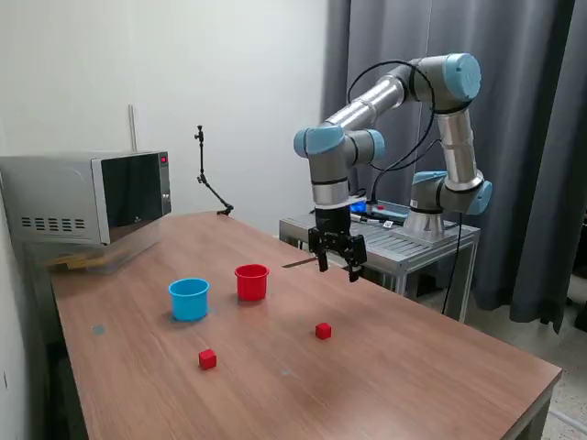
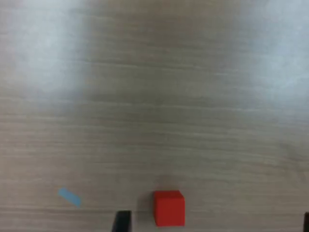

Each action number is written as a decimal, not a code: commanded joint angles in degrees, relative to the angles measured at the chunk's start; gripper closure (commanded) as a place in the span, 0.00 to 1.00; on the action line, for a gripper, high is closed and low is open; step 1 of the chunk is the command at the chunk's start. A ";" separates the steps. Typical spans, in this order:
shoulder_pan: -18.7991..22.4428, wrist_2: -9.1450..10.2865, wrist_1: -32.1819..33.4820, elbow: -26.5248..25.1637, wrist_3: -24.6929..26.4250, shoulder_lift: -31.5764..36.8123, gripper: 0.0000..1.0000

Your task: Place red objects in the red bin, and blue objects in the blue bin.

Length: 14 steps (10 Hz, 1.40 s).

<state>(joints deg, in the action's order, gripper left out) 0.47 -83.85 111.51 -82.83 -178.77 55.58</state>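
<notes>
Nearest the exterior camera lay two red cubes [image 1: 207,359] [image 1: 323,331] on the desk [image 1: 413,385], no blue cubes visible. At about ten o'clock from them stood the blue bin [image 1: 189,299] and red bin [image 1: 251,281], mouths up to receive. Above, the gripper [image 1: 336,264] hung spread and empty, probably ready to descend.

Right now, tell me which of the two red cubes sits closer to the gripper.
The red cube toward the exterior view's right, below the gripper. The other red cube lies farther toward that view's left, in front of the blue cup.
</notes>
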 commanded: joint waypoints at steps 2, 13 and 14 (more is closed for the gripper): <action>0.06 0.01 6.52 -1.81 -0.09 -2.48 0.00; 0.67 0.01 14.08 -1.72 -1.31 -10.13 0.00; 0.67 0.01 14.18 -1.29 -1.58 -10.66 0.00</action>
<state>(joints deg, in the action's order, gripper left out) 1.14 -83.85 125.00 -84.50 -179.76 45.98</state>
